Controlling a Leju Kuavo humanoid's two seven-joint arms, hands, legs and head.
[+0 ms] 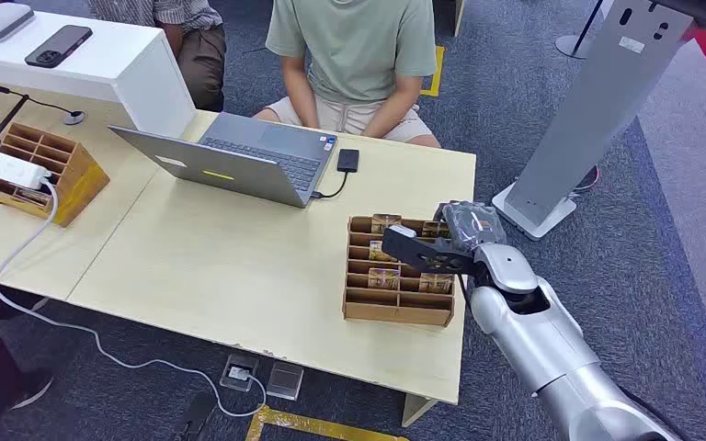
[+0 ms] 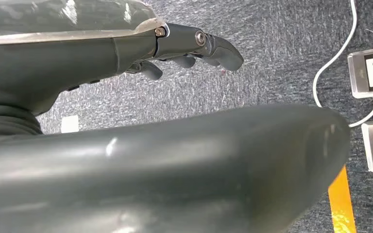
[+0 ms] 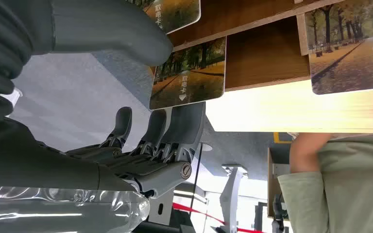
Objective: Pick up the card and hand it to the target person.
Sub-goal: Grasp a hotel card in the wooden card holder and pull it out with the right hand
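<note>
Several cards printed with autumn trees point(image 1: 383, 277) stand in the slots of a wooden divider box point(image 1: 395, 308) at the table's right end. My right hand point(image 1: 432, 243) hovers over the box's far right corner. In the right wrist view one card point(image 3: 189, 77) stands between the thumb point(image 3: 126, 34) and the darker fingers point(image 3: 175, 126), which are spread apart. Whether they touch the card I cannot tell. A person in a green shirt point(image 1: 354, 55) sits across the table. My left hand point(image 2: 184, 46) hangs over the carpet with nothing in it, its fingers loosely extended.
An open laptop point(image 1: 239, 161) and a black drive point(image 1: 347, 159) lie on the table's far side. A second wooden box point(image 1: 51, 170) with a white power strip point(image 1: 0, 165) sits at the left. A grey stand point(image 1: 597, 101) rises at the right. Floor sockets point(image 2: 371, 73) lie below.
</note>
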